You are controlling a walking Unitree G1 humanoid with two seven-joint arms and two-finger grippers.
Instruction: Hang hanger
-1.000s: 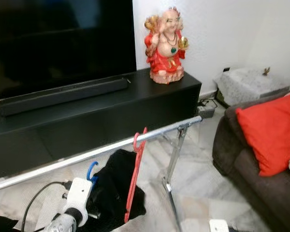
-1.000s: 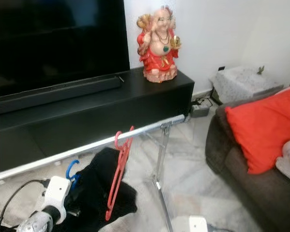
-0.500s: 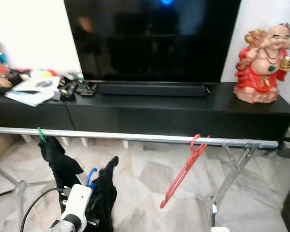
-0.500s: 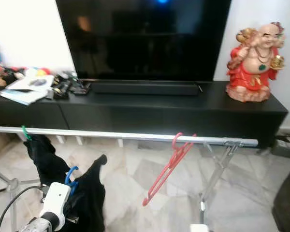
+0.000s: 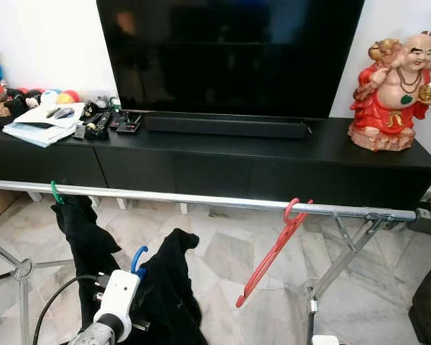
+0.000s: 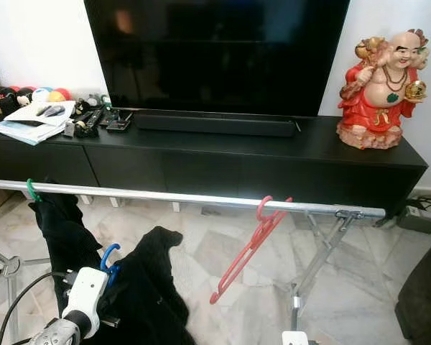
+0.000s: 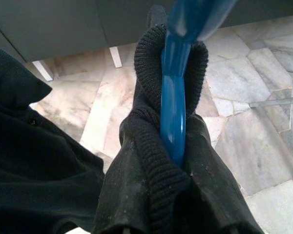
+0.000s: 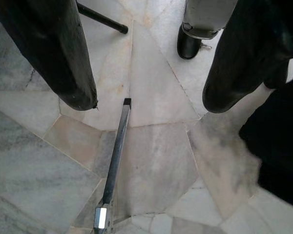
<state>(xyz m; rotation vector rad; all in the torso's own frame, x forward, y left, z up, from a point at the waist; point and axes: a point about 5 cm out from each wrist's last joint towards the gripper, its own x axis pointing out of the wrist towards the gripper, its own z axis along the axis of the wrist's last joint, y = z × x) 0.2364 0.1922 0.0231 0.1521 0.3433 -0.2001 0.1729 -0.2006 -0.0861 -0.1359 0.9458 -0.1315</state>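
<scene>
A silver clothes rail [image 5: 201, 199] runs across the view in front of the TV unit. An empty red hanger [image 5: 273, 248] hangs from it toward the right. A green hanger [image 5: 55, 192] carrying a black garment hangs near its left end. Low at the left, my left gripper [image 5: 138, 282] is shut on a blue hanger [image 7: 175, 105] that bears a black knitted garment [image 5: 169, 287]. Its blue hook [image 5: 137, 259] stands below the rail and clear of it. The garment's collar lies between the gripper's fingers. My right gripper [image 8: 146, 97] hangs open over the marble floor.
Behind the rail stands a long black TV unit [image 5: 273, 169] with a large TV [image 5: 230, 54], a red statue [image 5: 391, 93] and clutter [image 5: 43, 118]. The rack's folding legs [image 5: 334, 269] spread at the right. A dark sofa corner [image 5: 427, 313] sits far right. A rack foot bar [image 8: 115, 156] lies on the floor.
The camera has swung left from the rack's right end to face the TV unit squarely. The blue hanger stays in my left gripper, below the rail.
</scene>
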